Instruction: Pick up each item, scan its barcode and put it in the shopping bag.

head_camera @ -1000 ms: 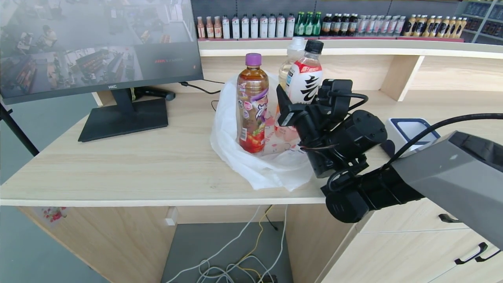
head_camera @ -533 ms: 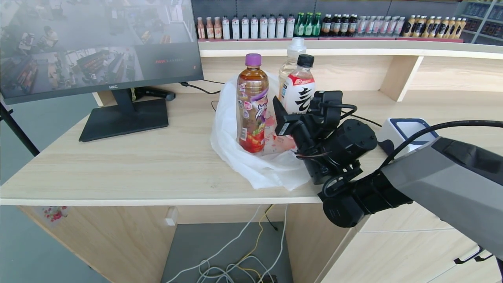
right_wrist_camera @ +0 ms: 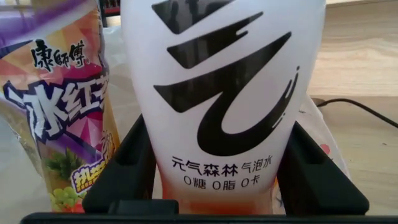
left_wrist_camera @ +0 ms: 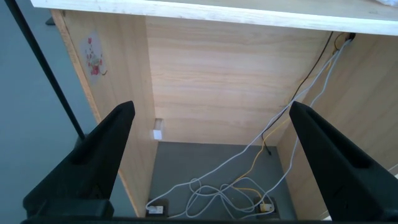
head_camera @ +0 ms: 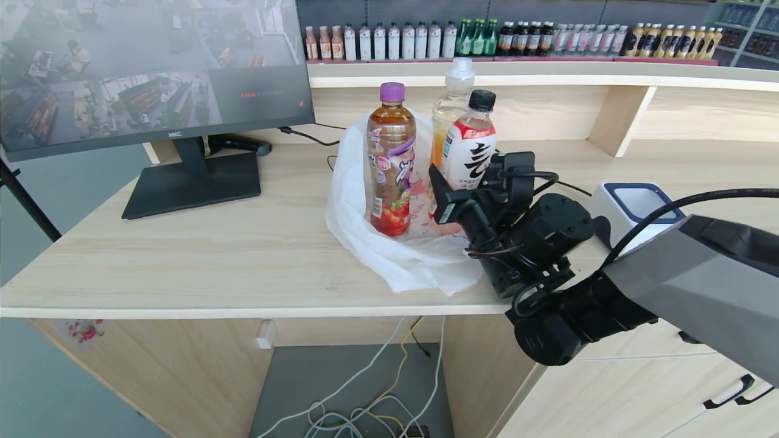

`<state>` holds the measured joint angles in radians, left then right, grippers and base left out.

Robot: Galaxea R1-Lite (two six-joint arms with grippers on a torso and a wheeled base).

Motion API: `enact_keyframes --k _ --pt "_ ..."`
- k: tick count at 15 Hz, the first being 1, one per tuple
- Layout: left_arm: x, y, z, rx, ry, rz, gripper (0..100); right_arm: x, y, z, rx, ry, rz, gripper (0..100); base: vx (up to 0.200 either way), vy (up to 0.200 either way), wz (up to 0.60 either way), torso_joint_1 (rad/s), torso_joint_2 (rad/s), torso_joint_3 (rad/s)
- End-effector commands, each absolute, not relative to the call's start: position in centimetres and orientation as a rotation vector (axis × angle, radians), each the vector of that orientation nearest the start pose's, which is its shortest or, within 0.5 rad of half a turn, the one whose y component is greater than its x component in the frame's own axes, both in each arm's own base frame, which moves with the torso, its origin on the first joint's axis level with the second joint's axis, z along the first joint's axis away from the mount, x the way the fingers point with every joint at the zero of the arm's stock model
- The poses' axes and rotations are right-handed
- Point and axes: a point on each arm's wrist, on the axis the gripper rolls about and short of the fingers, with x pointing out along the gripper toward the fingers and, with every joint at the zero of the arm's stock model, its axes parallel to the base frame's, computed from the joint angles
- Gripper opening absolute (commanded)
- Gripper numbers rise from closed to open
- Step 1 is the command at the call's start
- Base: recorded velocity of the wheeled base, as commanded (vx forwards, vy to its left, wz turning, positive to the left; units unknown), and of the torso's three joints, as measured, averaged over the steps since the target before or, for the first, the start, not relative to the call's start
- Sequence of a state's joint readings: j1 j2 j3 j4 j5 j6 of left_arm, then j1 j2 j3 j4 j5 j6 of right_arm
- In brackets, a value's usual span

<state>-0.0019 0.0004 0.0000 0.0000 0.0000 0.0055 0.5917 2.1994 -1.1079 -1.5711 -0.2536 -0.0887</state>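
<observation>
A white shopping bag [head_camera: 365, 234] lies open on the wooden counter [head_camera: 182, 261]. In it stand a brown drink bottle with a purple cap [head_camera: 391, 159] [right_wrist_camera: 59, 112] and, behind it, a pale bottle with a white cap [head_camera: 449, 103]. My right gripper [head_camera: 453, 193] [right_wrist_camera: 217, 183] is shut on the lower half of a white-labelled bottle with a black cap [head_camera: 470, 149] [right_wrist_camera: 217, 93], held nearly upright with its base down in the bag beside the purple-capped one. My left gripper [left_wrist_camera: 208, 162] hangs open below the counter edge, with nothing between its fingers.
A white barcode scanner [head_camera: 633, 207] sits on the counter to the right of the bag, partly behind my right arm. A monitor [head_camera: 152, 73] stands at the back left. A raised shelf [head_camera: 548, 76] runs along the back. Cables [left_wrist_camera: 249, 186] lie under the counter.
My right gripper has lowered the white-labelled bottle into the bag, then drifted slightly right. The other bottles and the bag stay put.
</observation>
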Motion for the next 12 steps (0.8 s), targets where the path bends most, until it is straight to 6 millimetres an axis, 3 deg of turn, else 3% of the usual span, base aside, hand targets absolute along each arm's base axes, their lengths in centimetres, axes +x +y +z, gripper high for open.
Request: enact_keyframes --k 1,12 --pt "-2.3 0.0 7.5 0.005 0.0 -0.002 100 33.9 22.9 17.5 0.119 -0.457 0.337 0 0.0 0.0 0.0 0.0 0.0 0.0" --pt "-2.3 0.0 7.5 0.005 0.0 -0.002 100 32.9 21.8 18.1 0.072 -0.46 0.355 0 0.0 0.0 0.0 0.0 0.0 0.0"
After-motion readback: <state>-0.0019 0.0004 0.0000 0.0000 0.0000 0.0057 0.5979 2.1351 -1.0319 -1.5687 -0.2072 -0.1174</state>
